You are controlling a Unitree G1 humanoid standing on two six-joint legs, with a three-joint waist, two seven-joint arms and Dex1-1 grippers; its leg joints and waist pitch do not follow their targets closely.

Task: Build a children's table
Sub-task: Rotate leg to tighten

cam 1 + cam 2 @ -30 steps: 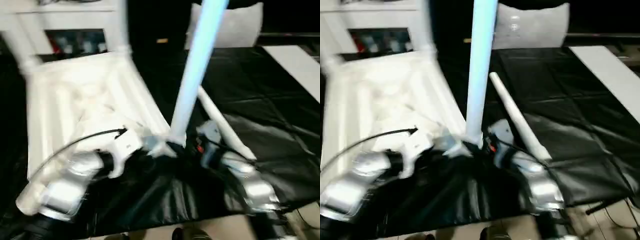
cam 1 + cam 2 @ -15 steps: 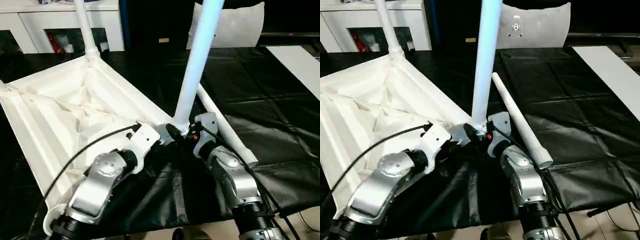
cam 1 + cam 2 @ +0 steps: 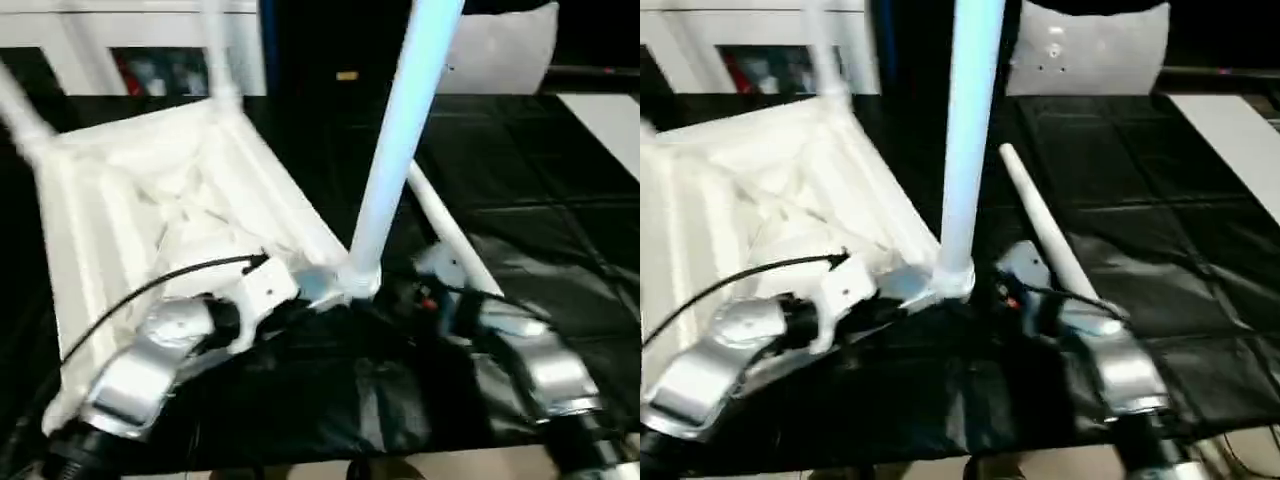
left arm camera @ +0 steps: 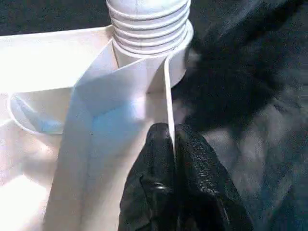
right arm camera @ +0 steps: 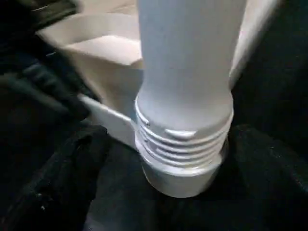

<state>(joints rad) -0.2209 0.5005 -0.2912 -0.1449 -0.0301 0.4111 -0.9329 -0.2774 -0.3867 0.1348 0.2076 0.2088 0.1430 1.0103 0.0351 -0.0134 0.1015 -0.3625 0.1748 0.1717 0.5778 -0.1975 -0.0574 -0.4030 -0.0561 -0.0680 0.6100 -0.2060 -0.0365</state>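
Note:
The children's table top (image 3: 150,200) lies upside down on the left, ribs showing. One white leg (image 3: 400,140) stands upright in its near right corner socket; the threaded base (image 5: 183,144) sits in the socket. Two more legs (image 3: 215,50) rise from the far corners. A loose leg (image 3: 450,235) lies on the cloth behind my right arm. My left gripper (image 4: 172,132) is shut on the top's thin rim (image 4: 168,96) just beside that socket. My right gripper (image 3: 412,296) hovers a little to the right of the upright leg's collar (image 3: 355,280), apart from it.
A black cloth (image 3: 540,200) covers the work surface, bunched up near the front edge. A white cabinet (image 3: 130,40) stands at the back left and a white panel (image 3: 500,55) at the back right. A pale strip (image 3: 615,115) lies at the far right.
The whole picture has shifted, so the camera moved. My right gripper has drawn back to the right from the upright leg's base. The left gripper stays pinched on the rim.

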